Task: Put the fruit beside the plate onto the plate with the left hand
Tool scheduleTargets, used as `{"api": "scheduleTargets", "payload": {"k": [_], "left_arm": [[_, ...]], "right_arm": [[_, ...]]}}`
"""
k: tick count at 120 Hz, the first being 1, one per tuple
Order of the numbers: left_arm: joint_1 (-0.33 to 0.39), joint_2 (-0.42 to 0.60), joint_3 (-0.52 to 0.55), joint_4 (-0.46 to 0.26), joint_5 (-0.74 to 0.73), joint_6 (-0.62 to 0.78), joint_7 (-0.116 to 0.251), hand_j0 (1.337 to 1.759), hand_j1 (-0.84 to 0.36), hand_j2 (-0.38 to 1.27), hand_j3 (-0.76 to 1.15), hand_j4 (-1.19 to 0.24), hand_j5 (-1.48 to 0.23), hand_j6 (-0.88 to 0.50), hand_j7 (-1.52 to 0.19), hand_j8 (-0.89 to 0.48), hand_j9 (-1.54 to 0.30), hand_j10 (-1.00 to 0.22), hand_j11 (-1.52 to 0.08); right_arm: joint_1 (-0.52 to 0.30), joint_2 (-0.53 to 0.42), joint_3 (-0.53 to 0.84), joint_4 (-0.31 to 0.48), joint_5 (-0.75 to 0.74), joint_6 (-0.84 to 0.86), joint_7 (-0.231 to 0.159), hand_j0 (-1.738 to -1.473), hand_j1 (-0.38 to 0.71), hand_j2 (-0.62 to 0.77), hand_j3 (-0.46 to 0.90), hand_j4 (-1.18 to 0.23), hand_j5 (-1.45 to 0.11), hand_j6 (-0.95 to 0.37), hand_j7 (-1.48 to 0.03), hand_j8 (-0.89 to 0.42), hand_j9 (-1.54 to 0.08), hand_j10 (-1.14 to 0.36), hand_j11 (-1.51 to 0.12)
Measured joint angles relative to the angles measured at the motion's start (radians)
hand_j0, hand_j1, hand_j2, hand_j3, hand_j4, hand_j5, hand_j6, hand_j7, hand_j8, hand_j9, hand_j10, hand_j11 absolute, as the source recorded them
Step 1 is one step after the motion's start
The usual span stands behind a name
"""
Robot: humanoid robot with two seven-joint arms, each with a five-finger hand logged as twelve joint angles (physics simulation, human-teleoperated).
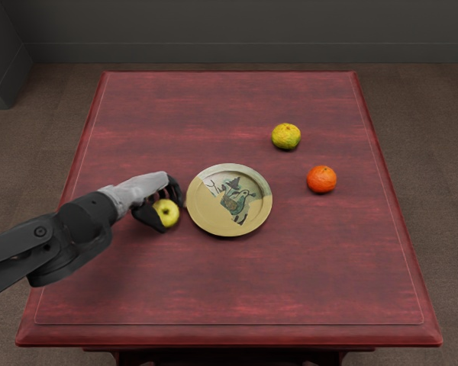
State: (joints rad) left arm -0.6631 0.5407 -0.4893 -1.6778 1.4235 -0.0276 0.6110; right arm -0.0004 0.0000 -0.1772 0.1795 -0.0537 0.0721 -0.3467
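— Dark red table [229, 282], seen from above: what is carried on it?
— A painted plate [206, 219] is set near the middle, and the left hand [154, 200] is extended over the table from the left edge.
— How is the hand held?
— Its fingers are curled around a yellow-green apple [166, 213], held just beside the plate's left rim, not on it.
— What else is seen?
— A green citrus [286, 136] and an orange [321, 179] are placed apart, right of the plate.
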Motion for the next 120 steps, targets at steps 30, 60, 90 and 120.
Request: {"api": "scheduleTargets", "payload": {"k": [30,60,90,120], "left_arm": [[0.000,0.005,-0.005,-0.013,-0.006,0.005,0.000,1.652,-0.29,0.49,0.00,-0.79,-1.08,-0.41,-1.06,-0.41,-1.08,-0.77,-1.08],[0.000,0.029,-0.009,-0.056,-0.014,0.009,-0.001,1.654,-0.33,0.51,0.00,-0.82,-1.17,-0.35,-1.14,-0.36,-1.13,-0.82,-1.14],[-0.036,0.027,-0.034,-0.070,-0.021,0.009,-0.001,1.654,-0.32,0.51,0.00,-0.83,-1.20,-0.35,-1.16,-0.36,-1.15,-0.84,-1.15],[-0.068,0.027,-0.067,-0.073,-0.030,0.004,-0.001,1.654,-0.31,0.56,0.00,-0.84,-1.20,-0.40,-1.17,-0.40,-1.15,-0.86,-1.16]], "right_arm": [[0.003,0.000,0.001,0.000,0.000,0.000,0.000,-1.658,-0.35,0.00,0.00,0.00,0.00,0.00,0.00,0.00,0.00,0.00,0.00],[0.005,0.000,0.001,0.000,0.000,0.000,0.000,-1.658,-0.35,0.00,0.00,0.00,0.00,0.00,0.00,0.00,0.00,0.00,0.00],[0.015,0.000,0.001,0.000,0.001,0.000,0.000,-1.658,-0.35,0.00,0.00,0.00,0.00,0.00,0.00,0.00,0.00,0.00,0.00],[0.022,0.000,0.002,0.000,0.001,0.000,0.000,-1.658,-0.35,0.00,0.00,0.00,0.00,0.00,0.00,0.00,0.00,0.00,0.00]]}}
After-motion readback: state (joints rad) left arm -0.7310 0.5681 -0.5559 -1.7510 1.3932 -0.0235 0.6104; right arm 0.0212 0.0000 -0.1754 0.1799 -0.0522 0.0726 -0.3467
